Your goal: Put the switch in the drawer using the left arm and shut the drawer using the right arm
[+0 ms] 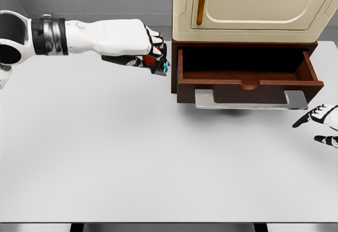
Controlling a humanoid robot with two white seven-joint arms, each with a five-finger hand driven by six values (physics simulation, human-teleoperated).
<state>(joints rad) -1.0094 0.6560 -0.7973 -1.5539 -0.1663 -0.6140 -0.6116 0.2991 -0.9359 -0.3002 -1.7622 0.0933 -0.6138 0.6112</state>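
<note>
Gripping the switch, the fingers of the left hand are curled round it; only its dark body with red and blue ends is seen under the palm. It is held above the bench, just left of the open drawer and outside the drawer's left wall. A snag on that wall or on the cabinet corner is risked if the carry is kept too low. An early release would drop it onto the bench. The right hand, fingers spread and empty, is seen at the right edge near the handle; a premature push could trap the left hand.
</note>
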